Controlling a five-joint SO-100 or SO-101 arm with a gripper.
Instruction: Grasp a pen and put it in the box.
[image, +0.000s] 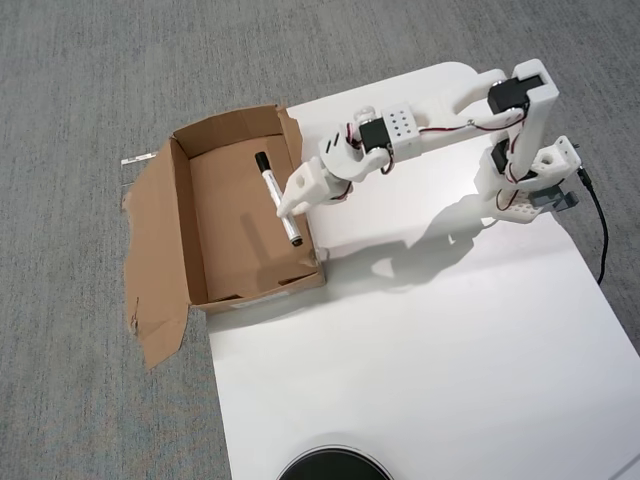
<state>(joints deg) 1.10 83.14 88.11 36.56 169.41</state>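
One gripper (287, 207) pinches the one pen (277, 198) above the one box (182, 215) on the table (430, 350).

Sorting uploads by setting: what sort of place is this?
Probably an office or home room: grey carpet underfoot, a low white table carrying the arm, and a cardboard box beside it.

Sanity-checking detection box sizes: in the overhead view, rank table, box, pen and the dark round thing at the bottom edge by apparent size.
1. The table, largest, cropped by the frame.
2. The box, splayed flap included.
3. The dark round thing: only a sliver shows, so its rank is unsure.
4. The pen, held in the hand above the box, so slightly nearer the camera.
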